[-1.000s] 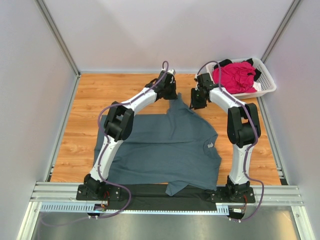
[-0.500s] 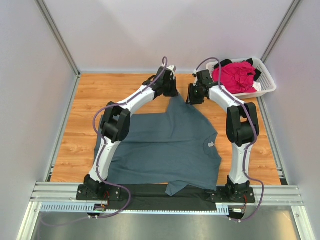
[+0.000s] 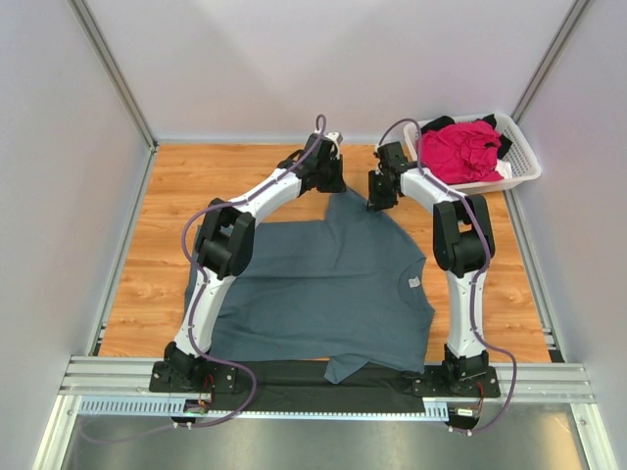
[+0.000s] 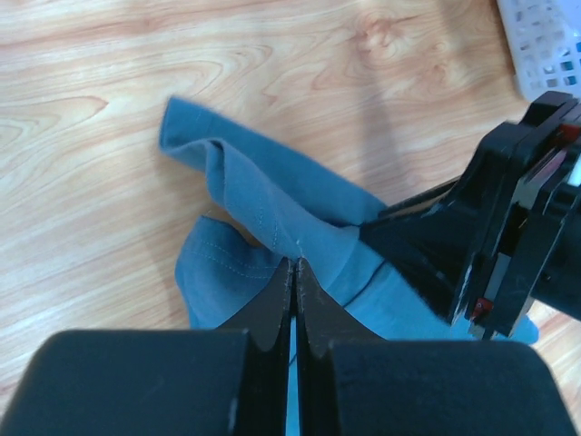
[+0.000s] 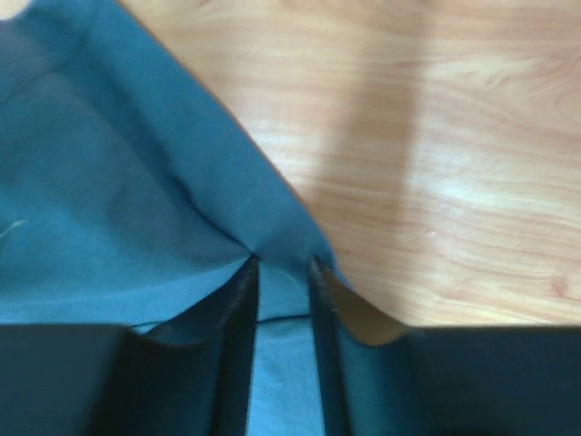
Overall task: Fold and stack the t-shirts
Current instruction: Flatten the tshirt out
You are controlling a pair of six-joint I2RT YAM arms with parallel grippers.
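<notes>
The large slate blue-grey t-shirt (image 3: 323, 284) lies spread on the wooden table, its neck label (image 3: 411, 283) facing up. Its far part is drawn up to a peak between the two grippers. My left gripper (image 3: 333, 183) (image 4: 292, 263) is shut on a bunched fold of this shirt (image 4: 263, 195). My right gripper (image 3: 378, 199) (image 5: 281, 265) stands just to its right at the shirt's far edge. Its jaws are a little apart, straddling the cloth's edge (image 5: 118, 163). A magenta-pink t-shirt (image 3: 460, 152) and a black t-shirt (image 3: 443, 123) lie in the basket.
The white slatted basket (image 3: 526, 164) sits at the far right corner, close behind the right arm; its corner (image 4: 549, 41) shows in the left wrist view. The right gripper's black housing (image 4: 517, 227) is close beside the left fingers. Grey walls enclose the table.
Both grippers have drifted slightly farther back. The right gripper has moved left onto the shirt's far edge and narrowed a little. The shirt's raised far part is about as wide as before.
</notes>
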